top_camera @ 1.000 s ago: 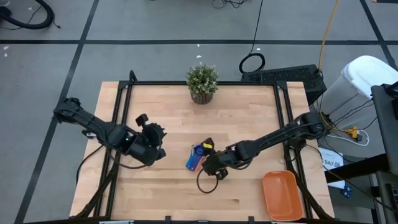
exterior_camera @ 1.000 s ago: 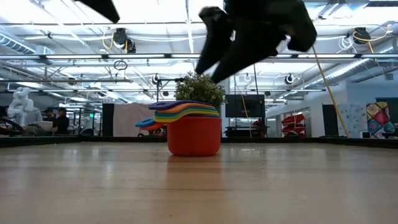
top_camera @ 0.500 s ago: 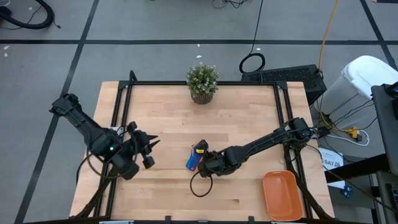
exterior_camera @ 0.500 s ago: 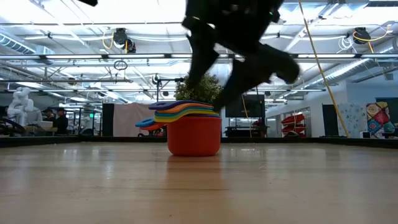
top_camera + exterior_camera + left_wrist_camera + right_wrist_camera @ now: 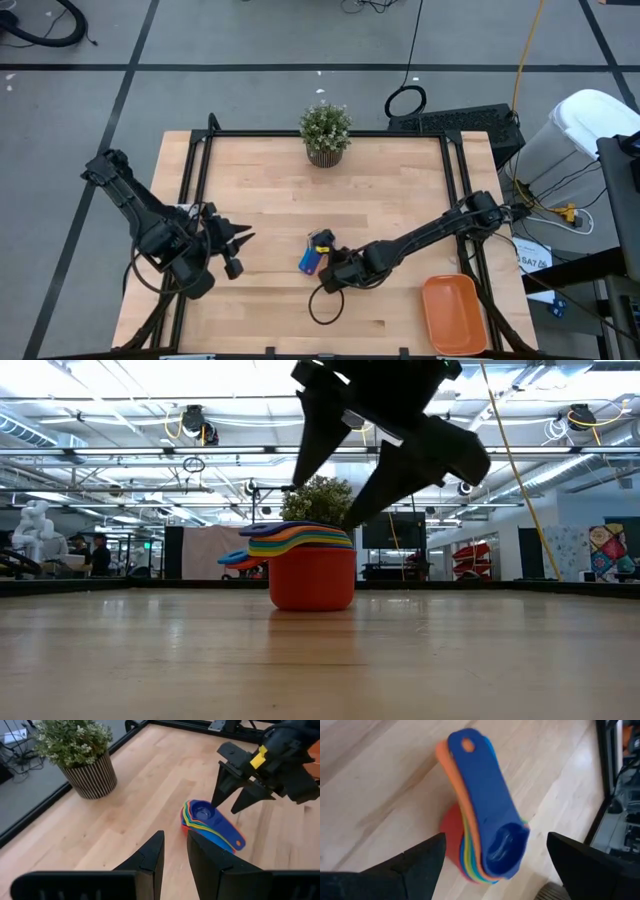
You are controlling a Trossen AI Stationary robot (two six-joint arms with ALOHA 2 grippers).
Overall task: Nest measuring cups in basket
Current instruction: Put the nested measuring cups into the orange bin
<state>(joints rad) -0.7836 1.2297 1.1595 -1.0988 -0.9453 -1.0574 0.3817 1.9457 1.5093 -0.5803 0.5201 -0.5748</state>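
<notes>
The measuring cups stand nested in one stack on the bare table near its middle, clear of the basket. The red outer cup rests on the wood, the blue one is on top, and the handles fan toward the near left. The orange basket lies at the near right corner. My right gripper hangs open just above the stack, one finger on each side of it, touching nothing. My left gripper hovers near the table's left side, its fingers a narrow gap apart with nothing between them.
A small potted plant stands at the middle of the far edge. Black frame rails run along the table's left, right and far sides. Bare wood lies between the cups and the basket.
My left gripper has drawn back toward the table's left edge, away from the cups, turning as it went. My right gripper has opened wider, rolled, and sunk a little over the stack. The cups have stayed where they were.
</notes>
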